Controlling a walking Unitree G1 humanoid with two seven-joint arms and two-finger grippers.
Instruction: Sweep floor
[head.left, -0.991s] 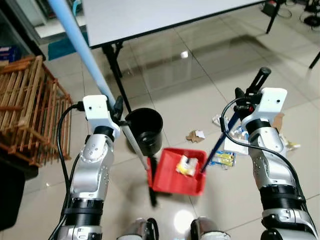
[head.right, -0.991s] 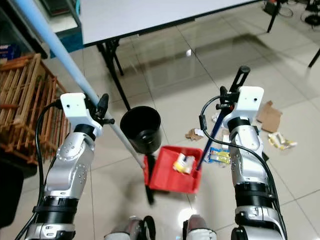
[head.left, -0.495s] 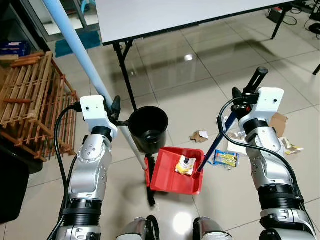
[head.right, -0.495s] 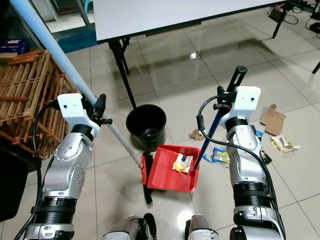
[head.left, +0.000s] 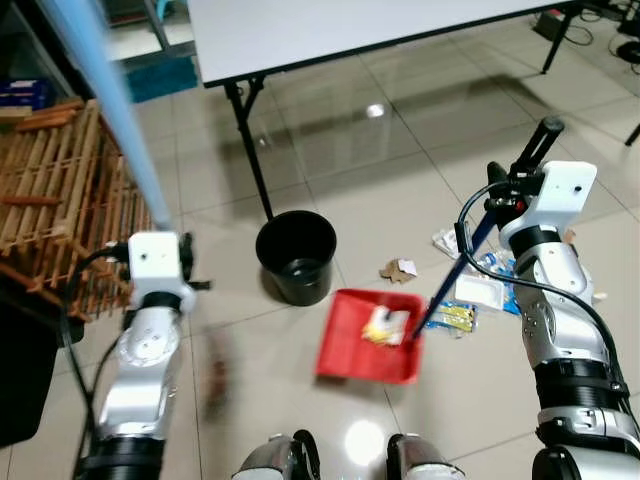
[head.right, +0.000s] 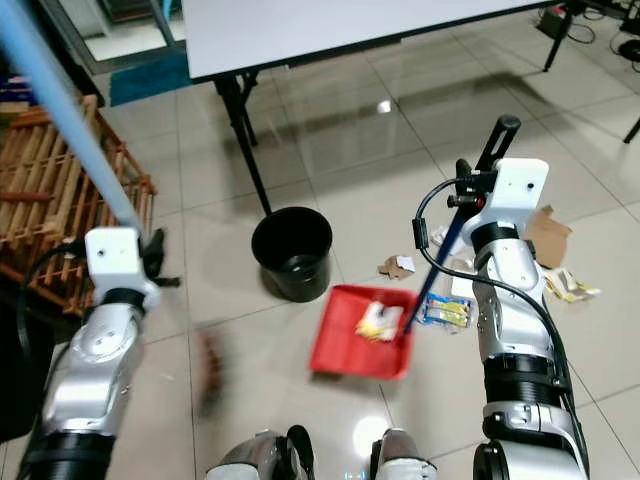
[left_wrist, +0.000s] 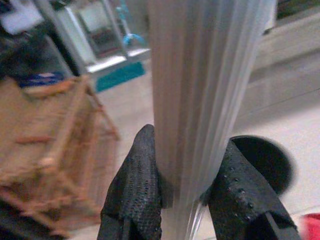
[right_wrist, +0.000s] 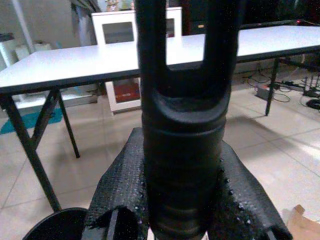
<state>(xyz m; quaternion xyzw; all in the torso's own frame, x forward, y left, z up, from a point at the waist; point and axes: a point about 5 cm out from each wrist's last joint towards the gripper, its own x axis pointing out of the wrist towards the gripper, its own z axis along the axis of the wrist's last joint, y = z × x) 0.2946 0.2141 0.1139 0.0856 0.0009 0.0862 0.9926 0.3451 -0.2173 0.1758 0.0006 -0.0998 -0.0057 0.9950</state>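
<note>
While your right gripper (right_wrist: 182, 220) clamps the dustpan handle (head.left: 470, 248), the red dustpan (head.right: 362, 332) sits loaded beside the black bin (head.right: 291, 250). Left gripper (left_wrist: 187, 192) clenches the broom pole (head.left: 105, 105); swing wide and you'll topple that bin or spill wrappers.

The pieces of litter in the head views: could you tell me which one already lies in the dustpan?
The yellow and white wrapper is the one: it lies inside the red dustpan. The cardboard scrap and the blue and yellow packet lie on the tiles.

left claw (left_wrist: 186, 187) gripping pale broom handle (left_wrist: 205, 95)
</note>
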